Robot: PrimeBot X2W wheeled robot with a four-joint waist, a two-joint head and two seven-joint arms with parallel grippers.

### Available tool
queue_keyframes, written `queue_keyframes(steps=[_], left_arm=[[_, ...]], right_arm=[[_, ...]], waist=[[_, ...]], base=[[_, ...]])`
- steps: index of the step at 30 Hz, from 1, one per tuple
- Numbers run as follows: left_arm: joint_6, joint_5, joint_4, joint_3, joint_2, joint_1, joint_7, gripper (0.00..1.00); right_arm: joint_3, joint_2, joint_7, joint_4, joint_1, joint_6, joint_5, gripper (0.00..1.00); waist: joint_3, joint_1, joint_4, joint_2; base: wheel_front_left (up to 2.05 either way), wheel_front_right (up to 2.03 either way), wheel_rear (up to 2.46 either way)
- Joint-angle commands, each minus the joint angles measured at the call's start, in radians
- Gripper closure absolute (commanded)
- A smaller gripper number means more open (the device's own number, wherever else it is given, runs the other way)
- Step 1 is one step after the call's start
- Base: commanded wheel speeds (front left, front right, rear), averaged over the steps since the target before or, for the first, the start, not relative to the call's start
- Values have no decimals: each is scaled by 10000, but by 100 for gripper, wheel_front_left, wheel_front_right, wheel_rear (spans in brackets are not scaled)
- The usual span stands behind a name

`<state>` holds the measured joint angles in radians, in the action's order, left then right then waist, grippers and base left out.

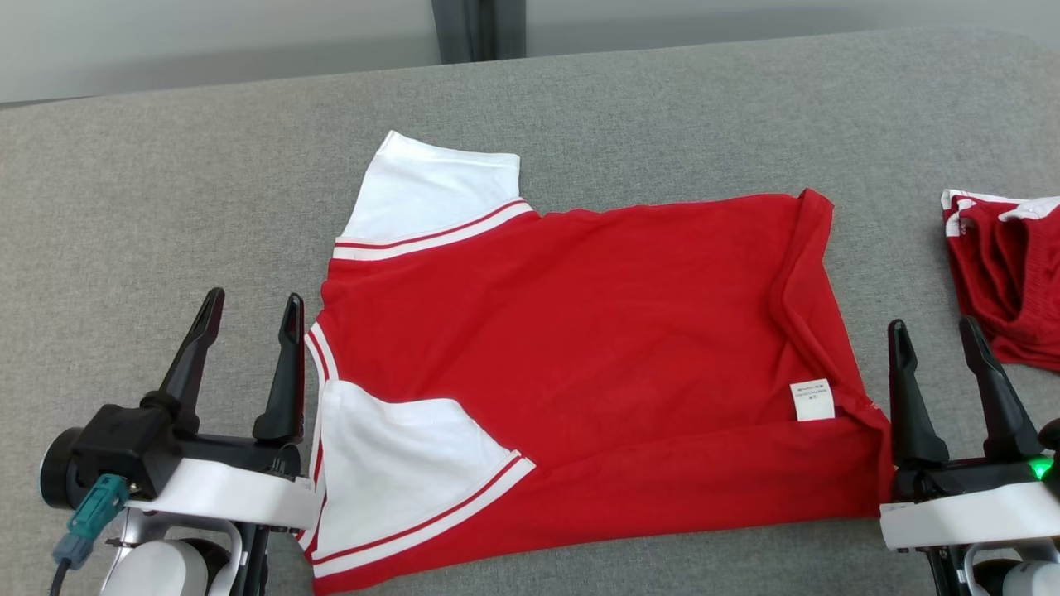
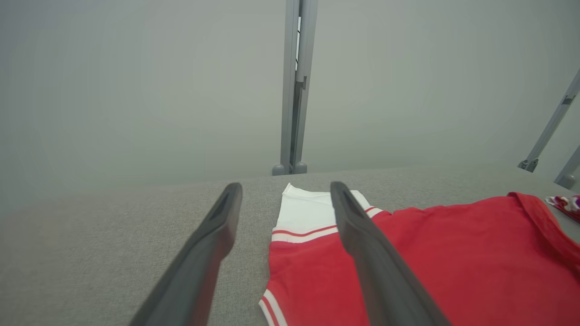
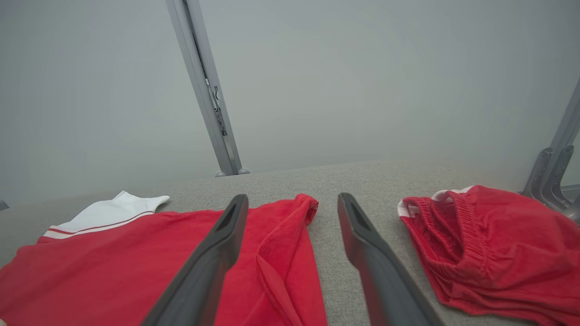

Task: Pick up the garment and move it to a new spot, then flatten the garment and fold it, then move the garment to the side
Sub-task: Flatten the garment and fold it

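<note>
1. Red with white sleeves, the T-shirt point(image 1: 580, 331) lies spread on the grey fabric surface point(image 1: 662, 108) directly in front of us. Its collar end is towards our left and its hem end towards our right.
2. We see the far sleeve point(image 1: 435, 194) sticking out flat onto the surface, while the near sleeve point(image 1: 406, 463) lies turned in on top of the red body.
3. At the hem end the edge is rolled over, and a small white label point(image 1: 811, 400) shows close to the near right corner.
4. Our left gripper point(image 1: 253, 298) sits just beside the shirt's collar edge. Its fingers are spread wide and have nothing between them.
5. Our right gripper point(image 1: 934, 324) sits just beside the hem corner. Its fingers are likewise spread wide and grip nothing.
6. In the left wrist view, one finger crosses in front of the shirt and the other stands over bare surface.
7. Crumpled red shorts point(image 1: 1006, 281) with white trim lie apart from the shirt, at our far right.
8. A grey metal post point(image 1: 476, 29) stands beyond the surface's far edge.
</note>
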<state>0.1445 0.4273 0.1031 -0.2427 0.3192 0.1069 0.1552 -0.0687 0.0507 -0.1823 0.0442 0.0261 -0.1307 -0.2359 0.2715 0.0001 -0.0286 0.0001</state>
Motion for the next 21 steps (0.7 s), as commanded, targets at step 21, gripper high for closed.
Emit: queue_keyframes(steps=[21], left_arm=[[-409, -584, -381, -851, 13, 1990, -376, 0]], right_arm=[[281, 20, 134, 257, 564, -1, -150, 0]], waist=[[385, -1, 131, -1]], base=[[0, 0, 0]])
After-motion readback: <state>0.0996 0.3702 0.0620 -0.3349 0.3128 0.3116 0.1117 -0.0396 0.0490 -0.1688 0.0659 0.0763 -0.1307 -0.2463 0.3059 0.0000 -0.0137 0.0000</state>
